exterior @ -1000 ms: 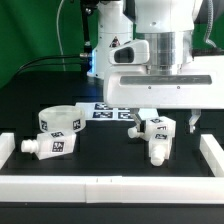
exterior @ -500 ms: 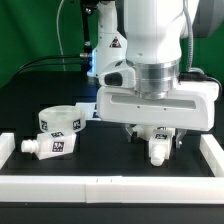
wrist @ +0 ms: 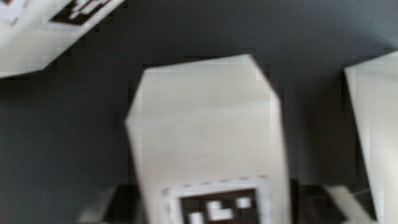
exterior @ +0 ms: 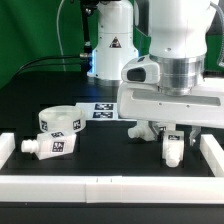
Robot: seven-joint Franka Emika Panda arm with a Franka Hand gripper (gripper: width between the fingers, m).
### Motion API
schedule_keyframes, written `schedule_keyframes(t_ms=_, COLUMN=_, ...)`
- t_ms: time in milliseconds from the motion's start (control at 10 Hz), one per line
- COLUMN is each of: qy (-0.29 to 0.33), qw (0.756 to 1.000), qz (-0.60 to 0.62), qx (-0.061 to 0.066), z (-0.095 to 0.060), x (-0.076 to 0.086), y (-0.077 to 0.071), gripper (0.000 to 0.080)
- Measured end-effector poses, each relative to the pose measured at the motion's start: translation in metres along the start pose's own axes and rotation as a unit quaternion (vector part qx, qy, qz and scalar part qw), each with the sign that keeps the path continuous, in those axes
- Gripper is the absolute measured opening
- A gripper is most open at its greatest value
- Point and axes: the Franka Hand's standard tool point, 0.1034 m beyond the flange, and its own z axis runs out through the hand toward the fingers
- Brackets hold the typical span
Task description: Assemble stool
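Observation:
My gripper (exterior: 174,134) is closing on a white stool leg (exterior: 174,151), which lies under it at the exterior view's right, on the table. In the wrist view the leg (wrist: 205,120) fills the middle, its tag between the dark fingers (wrist: 125,202). A second leg (exterior: 144,128) lies just behind, partly hidden by the hand. The round seat (exterior: 60,119) stands at the exterior view's left, with a third leg (exterior: 48,145) lying in front of it.
White border rails run along the front (exterior: 100,190), the left (exterior: 8,145) and the right (exterior: 213,155) of the black table. The marker board (exterior: 104,109) lies behind the seat. The robot base (exterior: 108,45) stands at the back.
The gripper came down onto the leg, then moved toward the exterior view's right. The seat and the other legs have not moved.

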Motion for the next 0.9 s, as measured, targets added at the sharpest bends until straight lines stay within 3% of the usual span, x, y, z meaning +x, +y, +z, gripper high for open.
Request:
schedule_keyframes(t_ms=100, qy=0.000, qw=1.000, qz=0.000, qx=0.000, z=0.0000, x=0.0000, y=0.0000, gripper=0.0331)
schedule_keyframes(t_ms=900, qy=0.000, qw=1.000, qz=-0.004, qx=-0.001, z=0.0002, x=0.0019, y=0.0056, gripper=0.0333)
